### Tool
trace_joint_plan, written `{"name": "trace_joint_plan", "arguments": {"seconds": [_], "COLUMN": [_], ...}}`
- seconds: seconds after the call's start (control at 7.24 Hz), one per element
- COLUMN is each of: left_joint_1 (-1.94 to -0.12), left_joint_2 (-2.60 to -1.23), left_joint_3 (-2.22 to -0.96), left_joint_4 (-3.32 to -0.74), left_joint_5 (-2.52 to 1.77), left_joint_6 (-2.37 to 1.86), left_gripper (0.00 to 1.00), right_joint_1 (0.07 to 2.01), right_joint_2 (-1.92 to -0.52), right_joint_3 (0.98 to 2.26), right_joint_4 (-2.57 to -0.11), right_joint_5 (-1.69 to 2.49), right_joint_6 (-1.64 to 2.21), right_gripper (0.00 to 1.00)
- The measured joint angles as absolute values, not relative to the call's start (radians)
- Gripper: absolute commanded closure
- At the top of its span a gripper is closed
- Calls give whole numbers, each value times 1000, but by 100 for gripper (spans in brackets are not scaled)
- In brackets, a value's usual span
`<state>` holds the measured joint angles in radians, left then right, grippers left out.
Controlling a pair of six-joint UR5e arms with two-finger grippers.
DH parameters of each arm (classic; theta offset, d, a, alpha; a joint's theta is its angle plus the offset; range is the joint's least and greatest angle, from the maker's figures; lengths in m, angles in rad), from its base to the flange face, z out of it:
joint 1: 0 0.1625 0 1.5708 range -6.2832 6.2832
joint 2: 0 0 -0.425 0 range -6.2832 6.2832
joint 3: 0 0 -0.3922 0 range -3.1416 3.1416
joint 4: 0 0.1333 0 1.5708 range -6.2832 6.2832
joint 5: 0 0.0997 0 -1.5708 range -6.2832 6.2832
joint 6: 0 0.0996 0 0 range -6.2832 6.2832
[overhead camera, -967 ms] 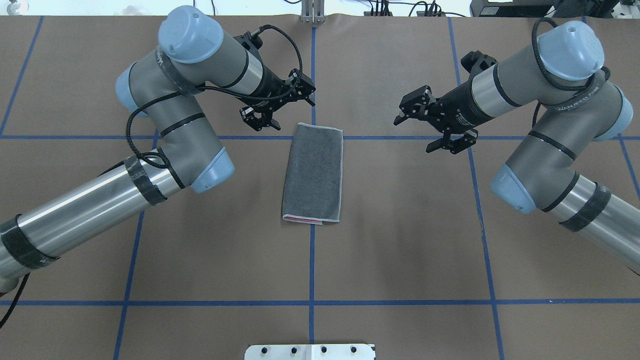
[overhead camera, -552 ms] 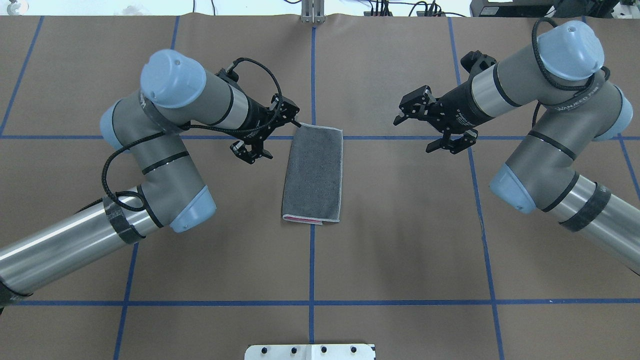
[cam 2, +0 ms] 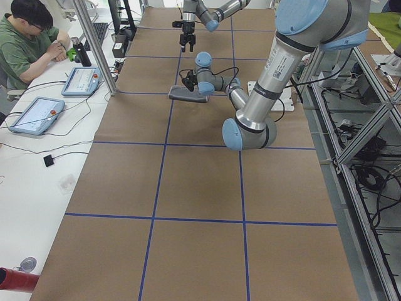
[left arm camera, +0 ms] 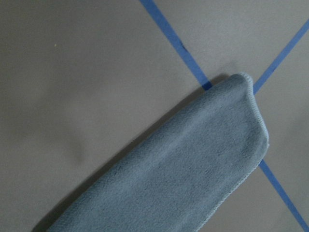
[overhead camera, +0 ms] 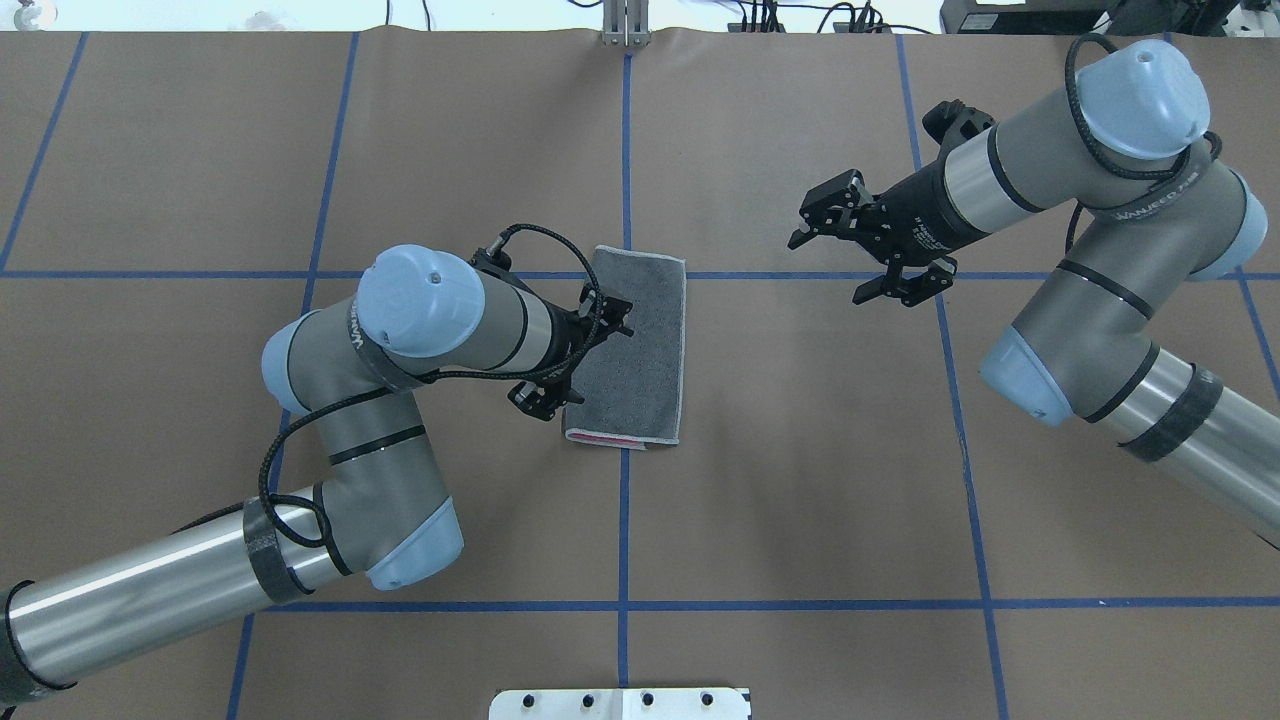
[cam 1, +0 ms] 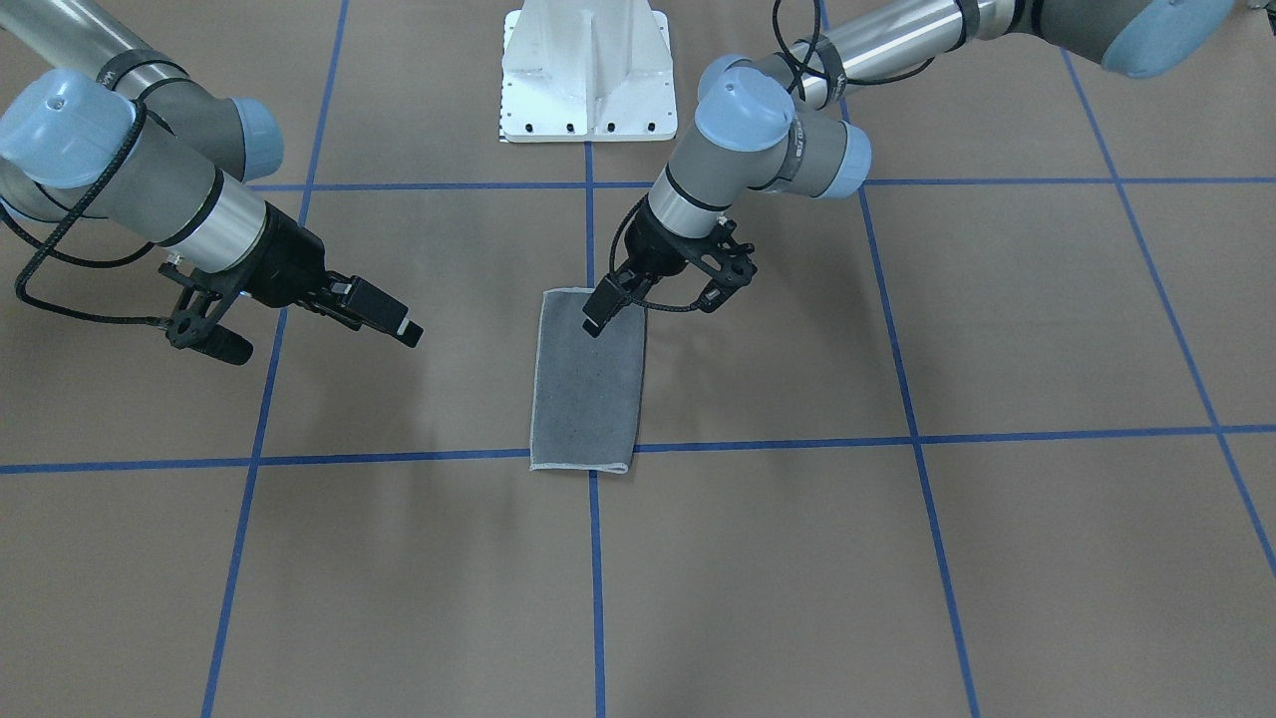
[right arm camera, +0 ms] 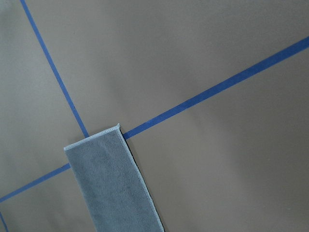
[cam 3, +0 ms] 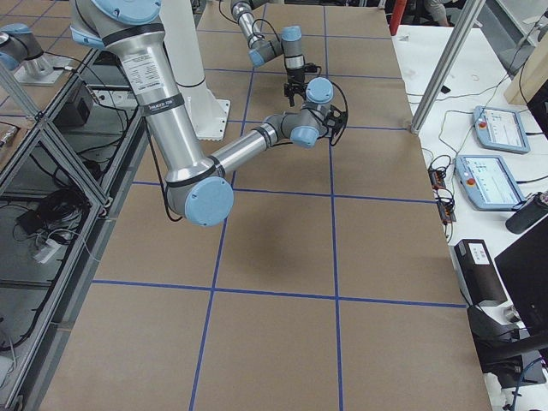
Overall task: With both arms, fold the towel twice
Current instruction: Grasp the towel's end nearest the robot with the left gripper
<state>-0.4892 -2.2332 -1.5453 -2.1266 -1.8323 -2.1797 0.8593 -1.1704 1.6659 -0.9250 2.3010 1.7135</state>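
Observation:
The towel (overhead camera: pixel 635 340) lies folded into a narrow strip, dark grey face up, with a sliver of pink at its near end (overhead camera: pixel 600 438). It sits on the centre tape cross. My left gripper (overhead camera: pixel 577 360) is open and hovers over the strip's left long edge. One finger (overhead camera: pixel 612 322) is above the cloth and the other (overhead camera: pixel 535 400) is beside it; it also shows in the front view (cam 1: pixel 660 299). My right gripper (overhead camera: pixel 828 268) is open and empty, well to the right of the towel's far end. Both wrist views show only the towel (left arm camera: pixel 183 174) (right arm camera: pixel 113 191) and the paper.
Brown paper with blue tape lines (overhead camera: pixel 624 520) covers the table. The white bolted pedestal (cam 1: pixel 586 70) stands at the robot's edge. An operator (cam 2: pixel 28 31) with tablets sits beyond the table's far side.
My left arm has swung toward the robot, moving its open gripper from the towel's far left corner down along the left edge. The right arm and towel have not moved.

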Motion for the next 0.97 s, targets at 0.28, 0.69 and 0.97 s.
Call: {"name": "trace_joint_plan", "arguments": {"seconds": [0.28, 0.69, 0.97], "left_joint_1": [-441, -404, -401], "left_joint_2": [-2220, -2192, -2195], "left_joint_3": [-1603, -1605, -1595], "left_joint_4": [-2044, -2033, -2035], "left_joint_5": [-1803, -1771, -1769], "left_joint_6": [-2186, -2175, -2169], "left_gripper": [1, 2, 4], "right_joint_1": [859, 859, 860], "right_joint_2": [-1170, -1169, -1170], "right_joint_3": [1665, 1664, 1663], "right_joint_4": [-926, -927, -927], "right_joint_5": [2301, 2300, 2300], "right_joint_6": [1713, 1713, 1713], "right_gripper": [0, 0, 0]}}
